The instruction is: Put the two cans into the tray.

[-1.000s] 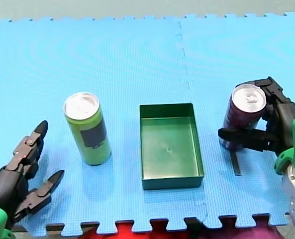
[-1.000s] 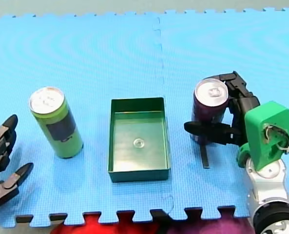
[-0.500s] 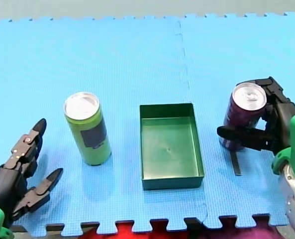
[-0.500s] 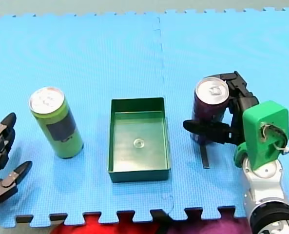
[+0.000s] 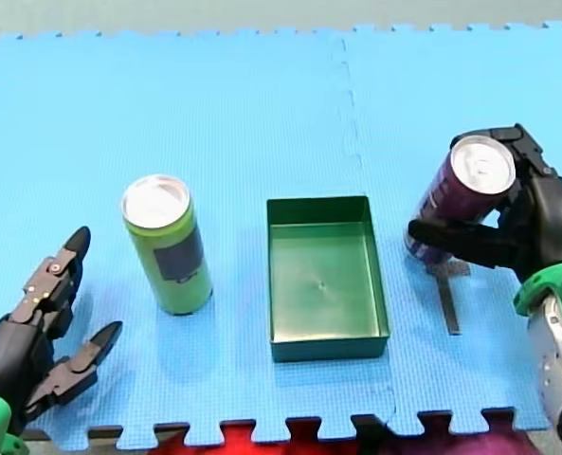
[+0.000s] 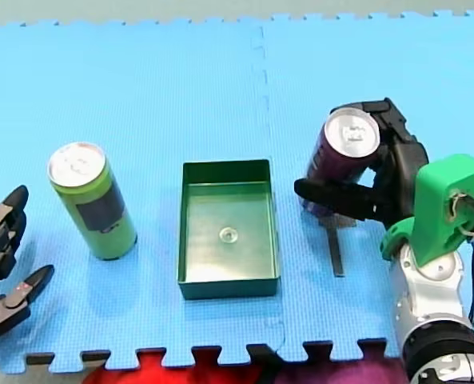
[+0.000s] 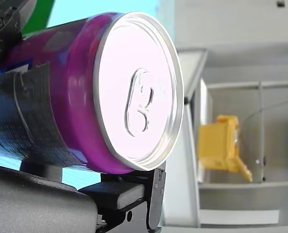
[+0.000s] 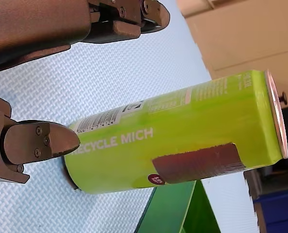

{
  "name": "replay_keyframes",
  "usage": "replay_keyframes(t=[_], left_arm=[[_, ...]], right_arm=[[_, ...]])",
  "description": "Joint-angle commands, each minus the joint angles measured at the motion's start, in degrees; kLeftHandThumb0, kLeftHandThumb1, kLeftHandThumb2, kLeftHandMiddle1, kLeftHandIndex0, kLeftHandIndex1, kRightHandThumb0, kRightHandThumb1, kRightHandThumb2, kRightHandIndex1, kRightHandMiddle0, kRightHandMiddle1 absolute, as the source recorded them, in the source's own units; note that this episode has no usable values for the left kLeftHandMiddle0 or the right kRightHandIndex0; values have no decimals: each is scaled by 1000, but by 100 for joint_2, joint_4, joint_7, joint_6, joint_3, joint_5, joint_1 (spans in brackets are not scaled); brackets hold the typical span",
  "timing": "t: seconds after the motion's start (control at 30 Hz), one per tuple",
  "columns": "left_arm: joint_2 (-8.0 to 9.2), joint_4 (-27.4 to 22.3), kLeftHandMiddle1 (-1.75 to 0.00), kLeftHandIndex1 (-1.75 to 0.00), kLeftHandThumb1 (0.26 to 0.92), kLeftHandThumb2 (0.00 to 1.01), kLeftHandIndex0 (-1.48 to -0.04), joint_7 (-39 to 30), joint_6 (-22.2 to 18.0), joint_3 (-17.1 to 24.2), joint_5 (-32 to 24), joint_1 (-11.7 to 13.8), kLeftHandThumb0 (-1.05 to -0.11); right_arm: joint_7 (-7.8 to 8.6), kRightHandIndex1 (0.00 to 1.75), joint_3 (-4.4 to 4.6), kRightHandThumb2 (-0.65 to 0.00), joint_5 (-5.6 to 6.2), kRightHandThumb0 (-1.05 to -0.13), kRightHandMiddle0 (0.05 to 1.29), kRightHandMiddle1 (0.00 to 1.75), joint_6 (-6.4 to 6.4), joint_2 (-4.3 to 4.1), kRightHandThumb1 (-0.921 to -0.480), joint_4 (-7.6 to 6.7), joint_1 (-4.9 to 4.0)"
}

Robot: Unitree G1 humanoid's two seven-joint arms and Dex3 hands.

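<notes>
Now gripping purple can [image 5: 451,197] in right hand [image 5: 532,216], fingers wrapped round it, at 3 o'clock of tray [image 5: 324,202], base tipped trayward, likely for carry-over; green can [image 5: 172,251] upright at 9 o'clock, empty left hand [image 5: 34,346] at 8.

The right hand [image 5: 522,223] comes in from the right and wraps its fingers around the purple can [image 5: 454,204], holding it tipped a bit. The left hand [image 5: 36,339] is low at the near left, holding nothing.
</notes>
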Motion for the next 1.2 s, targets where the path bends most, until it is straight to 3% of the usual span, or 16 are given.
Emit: replay_keyframes(t=[0.0,0.27,0.53,0.63,0.73,0.8,1.03,1.17], left_arm=[[11,-10,-1,-1,921,387,-136,27,12,2,18,13,-1048],[-14,-128,0,0,921,397,-137,89,85,-21,59,74,-1048],[-37,-243,0,0,921,404,-137,131,180,-52,77,128,-1048],[-48,-250,0,0,921,405,-136,133,201,-59,79,132,-1048],[-57,-260,0,0,921,405,-135,113,220,-66,68,130,-1048],[-67,-275,0,0,921,404,-134,95,235,-72,56,131,-1048],[-115,-233,0,0,921,400,-130,69,259,-75,39,92,-1048],[-136,-178,0,0,921,396,-129,66,238,-75,44,55,-1048]], right_arm=[[25,1746,-37,-4,53,-334,551,1746,-85,-3,-768,-48,-69],[-24,1746,-29,-3,37,-335,553,1746,-59,34,-769,-109,-107],[-47,1746,-26,-3,63,-345,552,1746,58,55,-771,-205,-150],[-227,1746,56,-3,-43,-354,552,1746,258,61,-772,-324,-204],[-504,1746,172,-3,-222,-365,553,1746,525,52,-774,-397,-316],[-627,1746,234,-3,-312,-373,554,1746,639,44,-774,-430,-386],[-773,1746,330,-2,-395,-397,557,1746,954,40,-775,-582,-559],[-789,1746,369,-2,-393,-406,555,1746,1112,56,-774,-754,-571]])
